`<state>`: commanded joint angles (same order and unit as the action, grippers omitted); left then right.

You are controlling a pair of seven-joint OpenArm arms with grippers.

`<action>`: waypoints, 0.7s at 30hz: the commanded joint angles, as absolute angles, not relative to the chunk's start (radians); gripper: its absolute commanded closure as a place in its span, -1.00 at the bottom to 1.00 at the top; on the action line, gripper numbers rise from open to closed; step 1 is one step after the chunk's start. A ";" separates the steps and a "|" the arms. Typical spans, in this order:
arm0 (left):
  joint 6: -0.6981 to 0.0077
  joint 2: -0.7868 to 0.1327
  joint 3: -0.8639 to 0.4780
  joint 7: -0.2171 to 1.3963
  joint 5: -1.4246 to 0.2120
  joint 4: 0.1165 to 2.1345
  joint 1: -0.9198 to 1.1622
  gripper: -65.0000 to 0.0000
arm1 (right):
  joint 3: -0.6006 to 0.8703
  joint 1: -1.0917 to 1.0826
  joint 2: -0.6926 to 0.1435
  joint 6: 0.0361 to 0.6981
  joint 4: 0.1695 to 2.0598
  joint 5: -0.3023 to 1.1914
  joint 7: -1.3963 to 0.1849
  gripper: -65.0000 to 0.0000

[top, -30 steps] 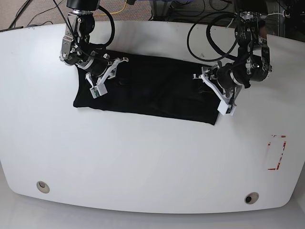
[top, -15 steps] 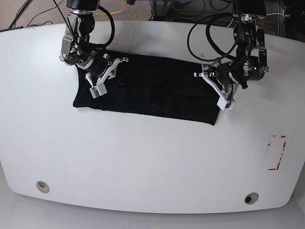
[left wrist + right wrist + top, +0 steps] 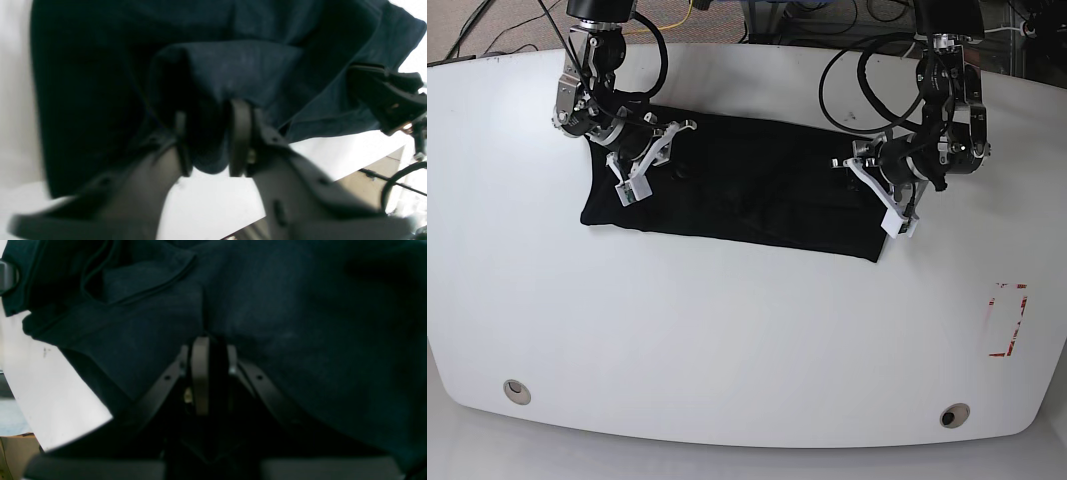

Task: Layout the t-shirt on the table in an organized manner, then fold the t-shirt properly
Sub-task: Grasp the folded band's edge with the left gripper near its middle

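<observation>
White worktop point(image 3: 727, 330) carries the shirt point(image 3: 747, 185) at its 12 o'clock part, a black band lying flat from the 10 o'clock side across to about 2 o'clock, well clear of every curved edge.

Over the last second the left arm has barely moved: its pincer point(image 3: 882, 195), which stood at the shirt's 3 o'clock end, still sits at that end. The wrist view shows the left pincer point(image 3: 208, 133) pinching a raised hump of fabric, fingers point(image 3: 238, 133) close together with cloth between them. The right pincer point(image 3: 642, 160) has not shifted at the 9 o'clock end; its wrist view shows the right pincer point(image 3: 210, 373) pressed together on a ridge of shirt.

So both ends look gripped, which I judge to be the setup for a fold or a stretch, with the laying-out largely done.

Room lies mostly toward 6 o'clock, a broad bare sweep down to the two grommets point(image 3: 517, 391). Red tape point(image 3: 1007, 320) sits at 4 o'clock, apart from the cloth. Toward 12 o'clock the edge is near and cables point(image 3: 847, 90) hang close.
</observation>
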<state>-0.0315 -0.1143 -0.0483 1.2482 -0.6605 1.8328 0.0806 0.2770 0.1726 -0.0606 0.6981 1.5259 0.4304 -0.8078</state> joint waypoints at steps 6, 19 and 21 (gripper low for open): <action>-0.082 -0.097 -0.054 1.270 -0.756 1.831 0.084 0.98 | 0.277 0.173 -0.059 0.698 1.526 0.430 -0.808 0.80; -0.090 0.005 -0.056 1.317 -0.779 1.830 0.130 0.98 | 0.277 0.173 -0.061 0.698 1.526 0.430 -0.808 0.80; -0.105 0.022 -0.058 1.319 -0.779 1.830 0.134 0.98 | 0.277 0.173 -0.061 0.698 1.526 0.430 -0.808 0.80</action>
<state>-0.1051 0.0222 -0.0575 1.3188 -0.7787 1.8297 0.1343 0.2770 0.1726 -0.0606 0.6981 1.5259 0.4304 -0.8078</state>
